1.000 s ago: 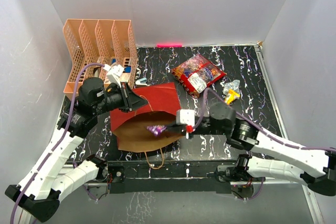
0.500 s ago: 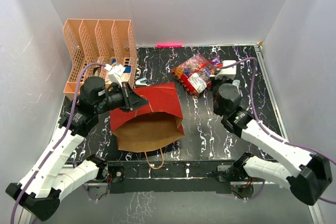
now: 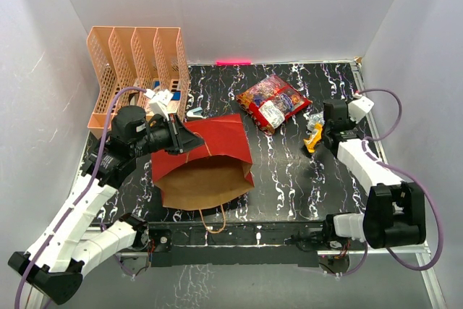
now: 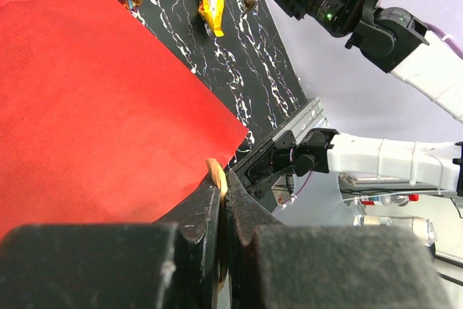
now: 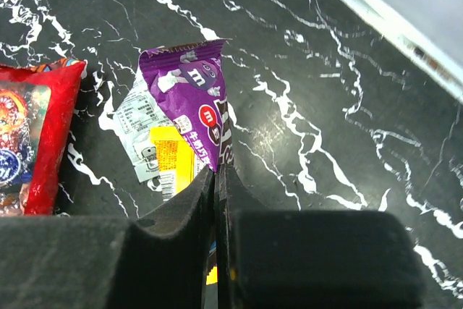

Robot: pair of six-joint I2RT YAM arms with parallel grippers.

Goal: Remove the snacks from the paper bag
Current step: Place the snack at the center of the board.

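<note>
The paper bag (image 3: 206, 161) lies on its side, red outside, brown mouth facing the near edge. My left gripper (image 3: 188, 140) is shut on its tan handle (image 4: 216, 174) at the bag's upper left; the red side (image 4: 94, 92) fills the left part of the left wrist view. My right gripper (image 5: 217, 171) is shut on a purple packet (image 5: 195, 99), held just above a silver packet (image 5: 136, 124) and a yellow packet (image 5: 168, 157) at the table's right (image 3: 316, 134). The large red candy bag (image 3: 273, 101) lies left of them on the table.
A peach file rack (image 3: 137, 70) stands at the back left. A pink stick (image 3: 233, 61) lies by the back wall. A metal rail (image 5: 376, 16) edges the table right of my right gripper. A tan handle loop (image 3: 215, 220) hangs over the near edge.
My right gripper carried the purple packet from the bag's mouth across to the right side, over the yellow and silver packets. The left gripper and the bag have not moved.
</note>
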